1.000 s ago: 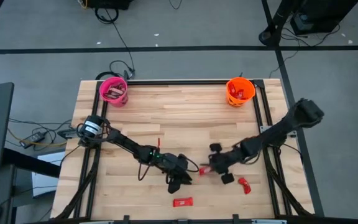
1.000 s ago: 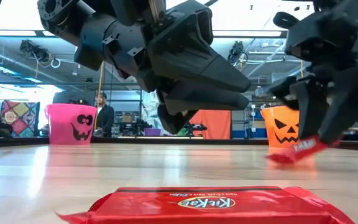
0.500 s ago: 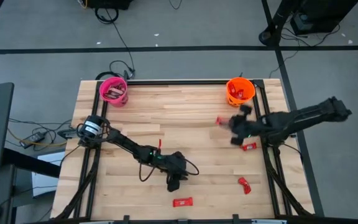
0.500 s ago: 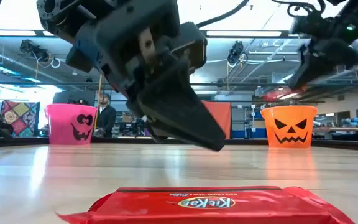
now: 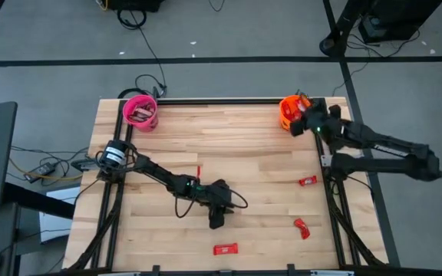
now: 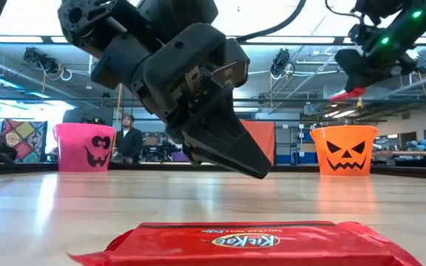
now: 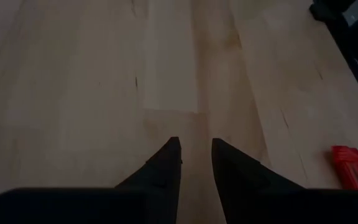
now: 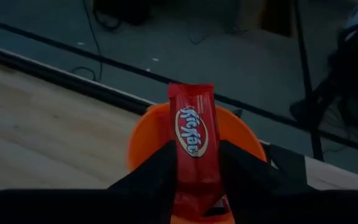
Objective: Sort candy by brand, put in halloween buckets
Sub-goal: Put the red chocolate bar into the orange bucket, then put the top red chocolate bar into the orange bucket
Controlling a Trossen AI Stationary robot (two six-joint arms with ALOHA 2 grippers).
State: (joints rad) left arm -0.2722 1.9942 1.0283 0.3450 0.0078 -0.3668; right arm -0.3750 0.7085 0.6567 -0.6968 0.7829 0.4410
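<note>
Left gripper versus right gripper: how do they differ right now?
The left gripper hangs low over bare wood mid-table, fingers slightly apart and holding nothing. The right gripper is raised over the orange bucket at the far corner, clamping a red KitKat bar. Both are dark two-finger grippers.

Red KitKat bar [image 8: 192, 146] held above orange bucket [image 8: 143, 143]

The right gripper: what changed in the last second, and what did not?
The right gripper, shut on a red candy, carried it from the table's near middle to above the orange bucket. The left gripper shifted slightly, holding nothing. The pink bucket and three red candies on the table stayed.
</note>
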